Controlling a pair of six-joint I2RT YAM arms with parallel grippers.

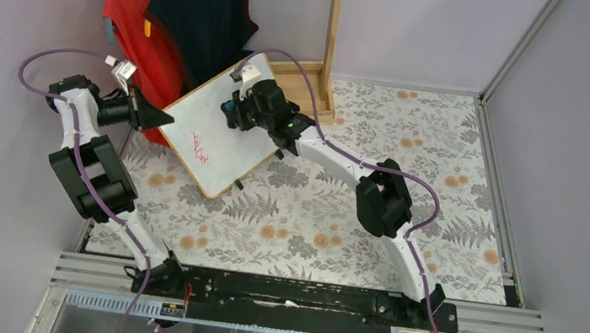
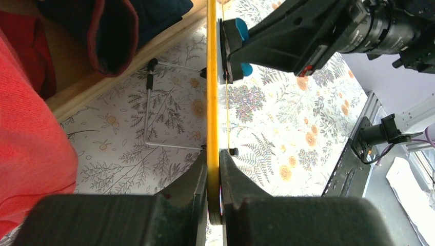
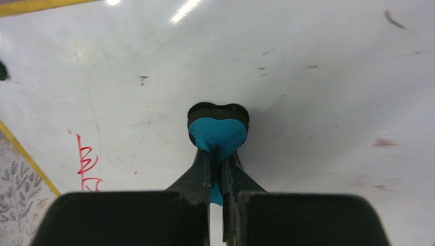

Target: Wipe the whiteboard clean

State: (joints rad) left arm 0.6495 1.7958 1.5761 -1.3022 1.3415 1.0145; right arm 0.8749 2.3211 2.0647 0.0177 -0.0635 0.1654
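A white whiteboard (image 1: pixel 220 128) with a yellow frame stands tilted on the floral table, red marks (image 1: pixel 199 148) on its lower left part. My left gripper (image 1: pixel 163 119) is shut on the board's left edge; in the left wrist view the yellow frame (image 2: pixel 212 92) runs edge-on between my jaws. My right gripper (image 1: pixel 233 110) is shut on a blue heart-shaped eraser (image 3: pixel 217 132) with a black pad, pressed against the board (image 3: pixel 308 77). The red marks (image 3: pixel 86 163) lie to the eraser's lower left. The eraser also shows in the left wrist view (image 2: pixel 237 38).
A red garment (image 1: pixel 136 15) and a dark garment (image 1: pixel 208 16) hang from a wooden rack (image 1: pixel 331 35) behind the board. The board's wire stand (image 2: pixel 154 118) rests on the floral tablecloth (image 1: pixel 311 211). Grey walls close in left and right.
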